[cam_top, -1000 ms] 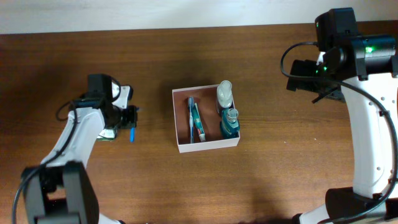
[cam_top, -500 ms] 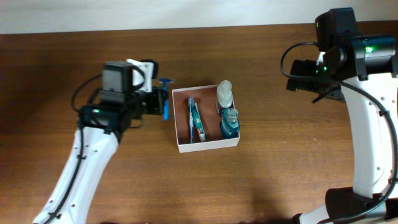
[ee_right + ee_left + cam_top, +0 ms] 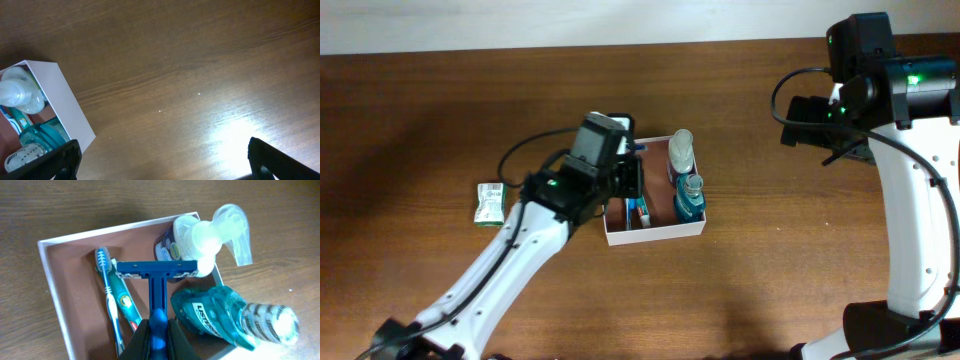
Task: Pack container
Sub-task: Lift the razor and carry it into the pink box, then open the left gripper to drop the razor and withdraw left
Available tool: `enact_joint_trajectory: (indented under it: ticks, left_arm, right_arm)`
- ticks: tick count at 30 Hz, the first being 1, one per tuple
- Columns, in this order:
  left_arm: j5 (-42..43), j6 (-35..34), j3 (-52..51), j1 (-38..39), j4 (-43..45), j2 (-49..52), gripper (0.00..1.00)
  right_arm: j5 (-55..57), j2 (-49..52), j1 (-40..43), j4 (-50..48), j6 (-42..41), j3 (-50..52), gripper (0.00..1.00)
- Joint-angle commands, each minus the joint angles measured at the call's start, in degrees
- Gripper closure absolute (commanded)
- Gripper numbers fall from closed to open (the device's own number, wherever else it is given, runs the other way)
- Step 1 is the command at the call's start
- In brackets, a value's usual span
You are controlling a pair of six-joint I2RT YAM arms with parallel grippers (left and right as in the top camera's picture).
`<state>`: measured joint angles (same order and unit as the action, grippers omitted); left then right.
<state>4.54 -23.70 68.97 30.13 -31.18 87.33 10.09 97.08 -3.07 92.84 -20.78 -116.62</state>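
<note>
The blue razor (image 3: 159,287) is being pinched by its handle in the left gripper (image 3: 159,332), jaws clamped tight and head forward. It is seemingly being lined up with the free strip between the toothbrush (image 3: 111,300) and the pump bottle (image 3: 200,240). The container (image 3: 655,233), mid-table (image 3: 770,290), is being overhung by the left arm (image 3: 520,250), which is stretched diagonally from the near-left corner. Toward the far-right corner, the right gripper (image 3: 164,150) is being held spread wide and empty.
</note>
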Motion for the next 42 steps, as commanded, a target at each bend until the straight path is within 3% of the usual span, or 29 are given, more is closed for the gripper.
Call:
enact_joint_trajectory:
  ticks: [1,7,33,39,42]
  left_arm:
    - [-3.32,-2.91,0.72,0.85,0.72,2.64,0.99]
    - [-3.32,-8.04,0.72,0.90,0.76,6.56,0.99]
    - [-5.84,-8.00,0.72,0.90,0.76,13.60,0.98]
    - [-5.77,-7.98,0.87,0.87,0.76,13.46,0.70]
    - [-5.16,-7.96,1.29,0.85,0.72,13.07,0.67]
  right_arm:
    - [0.92,-0.07,0.20,-0.04,-0.02,-0.39,0.01]
    - [0.92,-0.07,0.20,-0.04,-0.02,-0.39,0.02]
    - [0.92,-0.07,0.20,-0.04,-0.02,-0.39,0.02]
    - [0.94,-0.07,0.20,-0.04,-0.02,-0.39,0.02]
    - [0.92,-0.07,0.20,-0.04,-0.02,-0.39,0.01]
